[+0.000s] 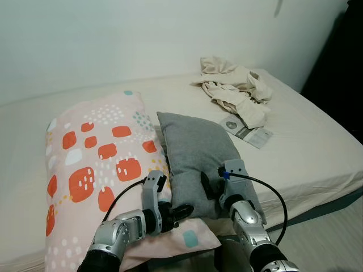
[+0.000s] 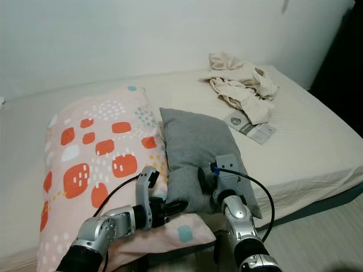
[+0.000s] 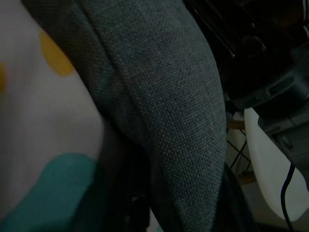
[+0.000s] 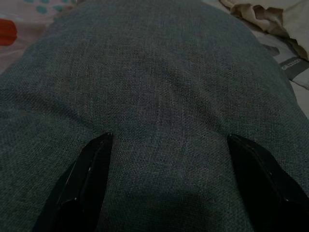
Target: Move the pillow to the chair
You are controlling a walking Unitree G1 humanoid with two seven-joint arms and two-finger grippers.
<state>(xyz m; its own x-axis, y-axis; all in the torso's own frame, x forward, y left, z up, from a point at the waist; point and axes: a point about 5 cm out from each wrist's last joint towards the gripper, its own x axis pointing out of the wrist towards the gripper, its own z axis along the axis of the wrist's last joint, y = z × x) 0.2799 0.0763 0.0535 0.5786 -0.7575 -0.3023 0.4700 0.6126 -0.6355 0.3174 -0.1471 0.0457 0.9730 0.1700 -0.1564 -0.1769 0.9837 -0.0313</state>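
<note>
Both arms reach forward, bent at the elbow, meeting at the near end of the grey pillow. Right gripper: fingers spread wide, pressed flat on the fabric, nothing pinched between them. Left gripper: tucked at the pillow's near lower edge, touching it; cannot tell whether its fingers are apart or together.

Pillow: plain grey weave, rectangular, lying on the bed, its left side against a large patterned pillow with orange blocks.

Beyond: crumpled beige cloth, a printed packet, pale wall.
</note>
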